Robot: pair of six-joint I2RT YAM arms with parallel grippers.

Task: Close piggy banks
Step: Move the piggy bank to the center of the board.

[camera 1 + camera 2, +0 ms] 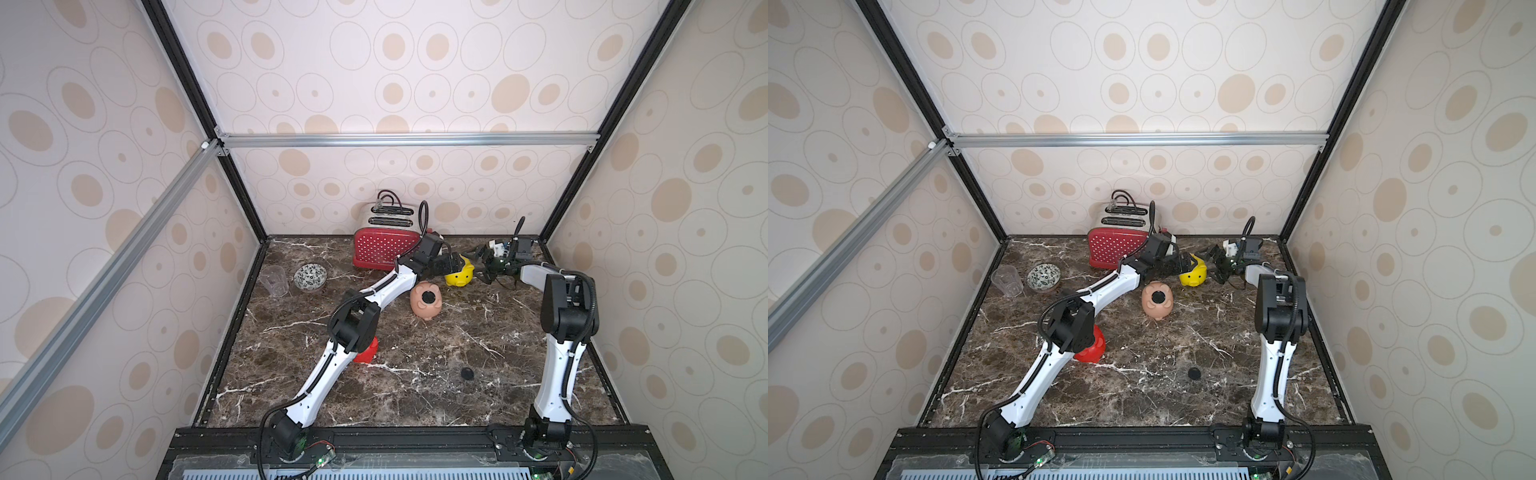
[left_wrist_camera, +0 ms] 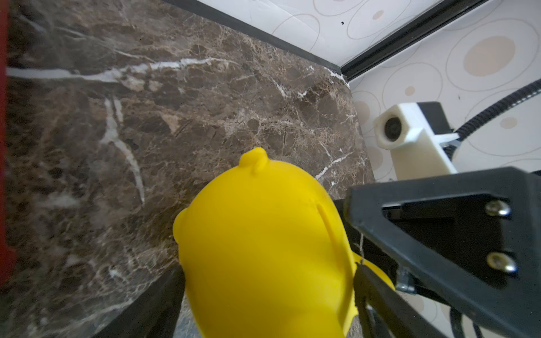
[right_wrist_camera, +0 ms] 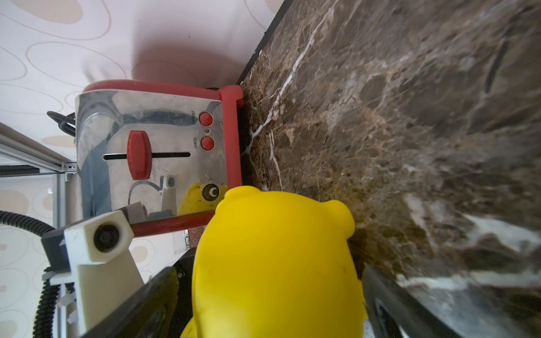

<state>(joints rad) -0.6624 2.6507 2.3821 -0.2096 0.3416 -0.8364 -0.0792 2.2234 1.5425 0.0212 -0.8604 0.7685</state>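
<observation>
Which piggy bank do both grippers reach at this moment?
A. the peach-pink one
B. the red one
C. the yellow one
C: in both top views the left gripper and the right gripper meet at the yellow piggy bank, and each wrist view shows this yellow body between that gripper's own fingers.

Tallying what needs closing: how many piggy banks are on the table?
3. The yellow piggy bank is at the back by the toaster, the peach piggy bank mid-table, the red piggy bank half hidden under the left arm.
</observation>
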